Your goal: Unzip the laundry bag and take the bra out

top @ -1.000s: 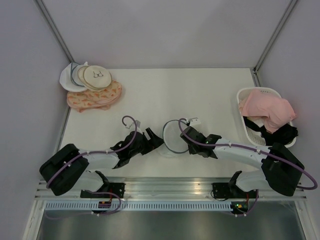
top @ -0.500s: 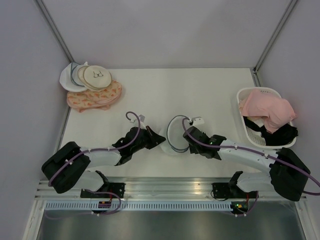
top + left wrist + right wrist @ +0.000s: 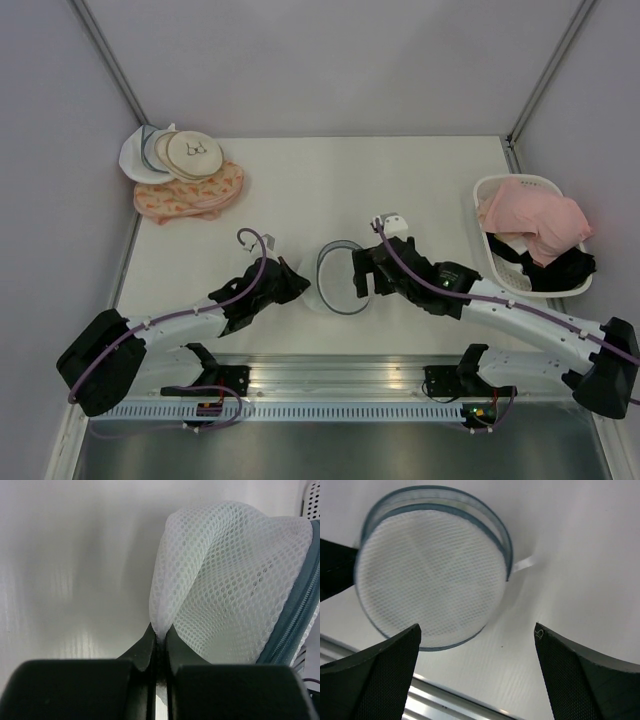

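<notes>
The left gripper's (image 3: 159, 630) jaws clamped the round white mesh laundry bag (image 3: 225, 580) while the right gripper (image 3: 476, 630), jaws apart, needed to pinch its grey-blue zipper (image 3: 506, 550) squarely.

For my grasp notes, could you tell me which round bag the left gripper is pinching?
The white mesh laundry bag with the grey-blue zipper, mid-table, in the left gripper; the pink patterned bag and stacked discs lie in the far-left corner.
</notes>
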Tool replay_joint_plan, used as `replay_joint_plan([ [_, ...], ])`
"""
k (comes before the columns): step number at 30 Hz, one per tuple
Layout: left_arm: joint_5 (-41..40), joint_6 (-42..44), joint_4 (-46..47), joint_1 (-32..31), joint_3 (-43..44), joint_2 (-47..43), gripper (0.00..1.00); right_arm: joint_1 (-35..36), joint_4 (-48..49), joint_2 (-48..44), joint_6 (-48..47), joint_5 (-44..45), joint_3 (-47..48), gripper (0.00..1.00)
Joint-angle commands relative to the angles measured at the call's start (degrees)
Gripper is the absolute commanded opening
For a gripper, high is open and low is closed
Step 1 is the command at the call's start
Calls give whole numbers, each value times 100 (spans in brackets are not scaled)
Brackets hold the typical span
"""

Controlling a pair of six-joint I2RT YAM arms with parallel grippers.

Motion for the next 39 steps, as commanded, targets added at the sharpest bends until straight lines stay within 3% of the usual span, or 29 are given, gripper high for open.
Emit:
replay_joint_plan([
  [1,-136,177,-166,6,173,-21,2,393,315,447,-162,-276,631,98],
  [13,84,-8,-52,6,155,-161,2,1510,18,2566,321,690,2082,98],
  [18,110,-60,-52,6,24,-354,2,1563,-738,3006,988,1901,2163,98],
  [24,-12,-52,-280,6,-170,-741,2,1458,-1784,2515,1814,2834,1672,98],
  [33,-74,10,-298,15,-653,-1181,2,904,-3182,1381,2580,3566,1002,98],
  [36,-4,62,-123,15,-759,-1181,2,913,-2535,1056,1836,3067,880,98],
  [39,101,98,97,15,-846,-1172,2,913,-832,538,745,1697,355,98],
])
